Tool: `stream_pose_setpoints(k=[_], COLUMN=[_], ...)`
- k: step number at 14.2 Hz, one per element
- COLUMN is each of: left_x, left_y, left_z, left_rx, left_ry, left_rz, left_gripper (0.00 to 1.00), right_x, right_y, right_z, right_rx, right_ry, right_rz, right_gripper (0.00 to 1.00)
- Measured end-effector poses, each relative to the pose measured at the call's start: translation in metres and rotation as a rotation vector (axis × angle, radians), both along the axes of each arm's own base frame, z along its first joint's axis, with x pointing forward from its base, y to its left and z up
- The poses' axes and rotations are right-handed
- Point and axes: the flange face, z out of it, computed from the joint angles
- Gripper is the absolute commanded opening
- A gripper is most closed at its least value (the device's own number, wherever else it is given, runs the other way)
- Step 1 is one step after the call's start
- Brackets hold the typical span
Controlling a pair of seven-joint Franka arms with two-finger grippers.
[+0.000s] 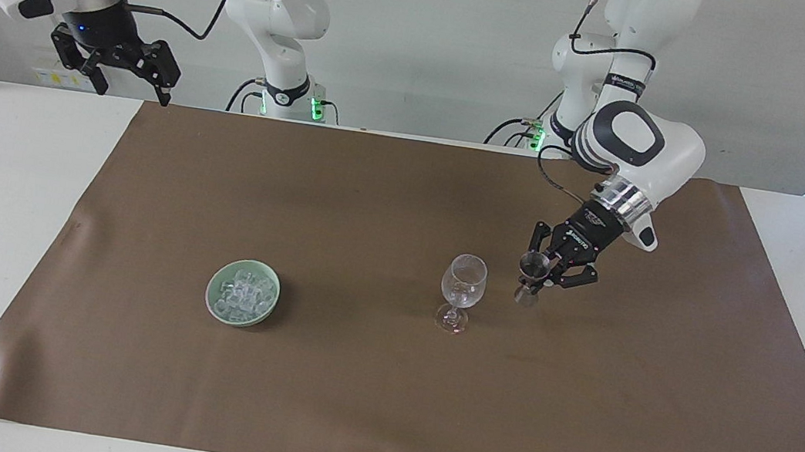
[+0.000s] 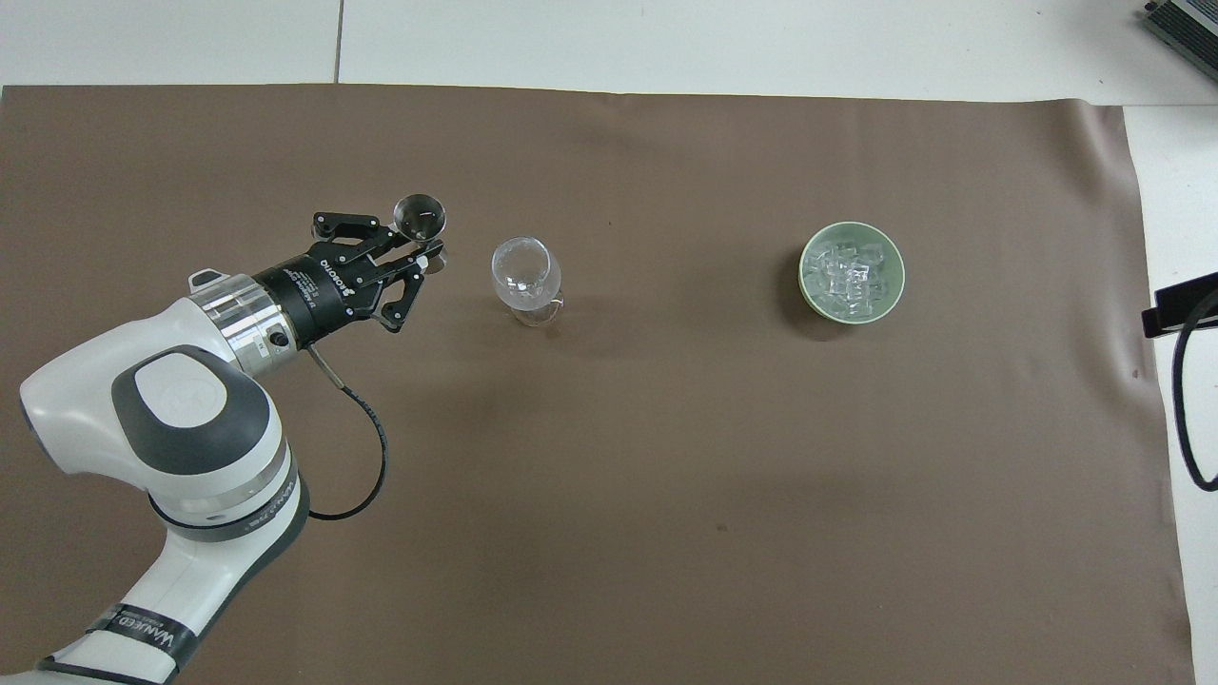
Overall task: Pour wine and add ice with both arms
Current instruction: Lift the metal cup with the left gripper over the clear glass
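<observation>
From across the bench, the left hand is closed tight around the waist of a small metal jigger, held upright in the air just beside the wine glass, toward the left arm's end. The glass looks thin and fragile, easy to tip on its narrow foot, so I'd say the pour needs a slow tilt over its rim. The right hand waits, raised over the brown mat's corner, fingers spread wide and empty. The ice sits in a pale green bowl toward the right arm's end; those cubes look slick and hard, best pinched one at a time across flat faces.

From above, the left hand grips the jigger, apart from the glass. The ice fills the bowl, well apart from the glass. Only the right hand's edge shows here.
</observation>
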Motion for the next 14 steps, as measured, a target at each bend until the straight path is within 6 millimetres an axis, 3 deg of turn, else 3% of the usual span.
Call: stream_pose_setpoints(k=[14], left_x=[0.004], left_y=[-0.036], left_z=[0.01], left_rx=[0.12], left_ry=[-0.073], left_rz=[-0.021], left_gripper=[0.0], right_x=[0.0], right_y=[0.0], right_z=[0.0], right_rx=[0.0], right_ry=[0.0], right_rz=[0.0], right_gripper=[1.0])
